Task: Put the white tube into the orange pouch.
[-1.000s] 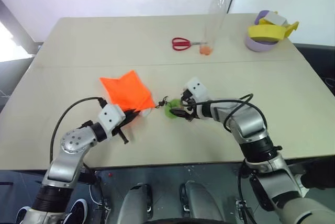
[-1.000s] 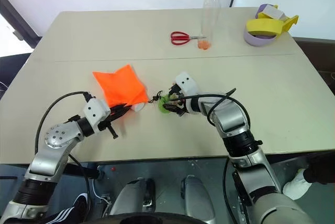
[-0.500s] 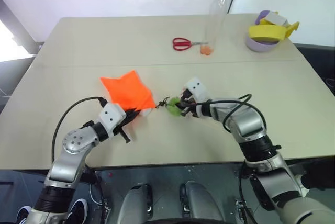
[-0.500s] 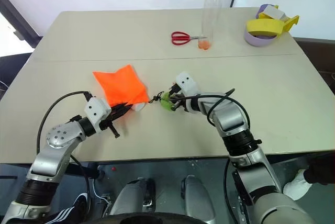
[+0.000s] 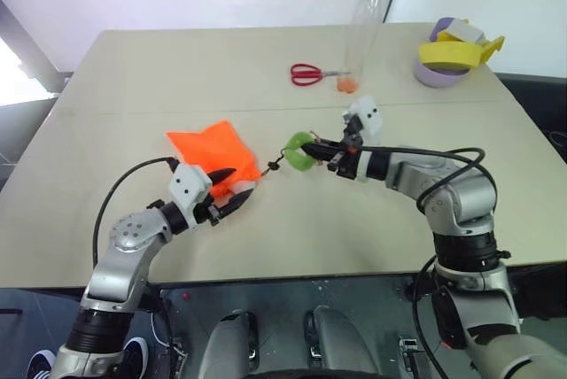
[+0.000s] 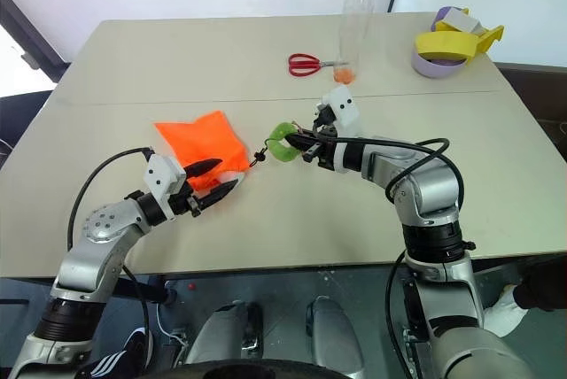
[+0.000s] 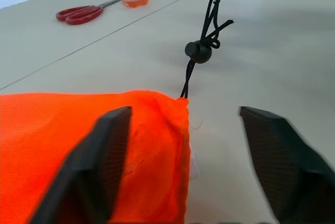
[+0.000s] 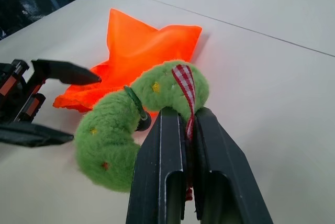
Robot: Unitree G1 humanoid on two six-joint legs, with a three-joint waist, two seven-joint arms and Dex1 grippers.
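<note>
The orange pouch [image 5: 211, 150] lies flat on the table, its mouth corner toward the middle. A dark cord [image 7: 198, 51] runs taut from that corner up to a fuzzy green ring [image 5: 299, 150]. My right gripper [image 5: 320, 147] is shut on the ring's checked ribbon [image 8: 184, 85] and holds it above the table. My left gripper [image 5: 236, 185] is open, its fingers [image 7: 104, 150] either side of the pouch's mouth corner. Of the white tube, just a pale sliver [image 7: 193, 162] shows at the mouth edge; the rest is hidden by the fabric.
Red scissors [image 5: 307, 73] lie at the back middle, beside a tall clear bottle [image 5: 366, 20] with a blue cap. Yellow and purple tape rolls [image 5: 454, 56] sit at the back right. A seam crosses the table [image 5: 133, 109] behind the pouch.
My right gripper shut on the green ring, then lifted it up, pulling the cord taut. My left gripper opened at the pouch's mouth corner without shifting.
</note>
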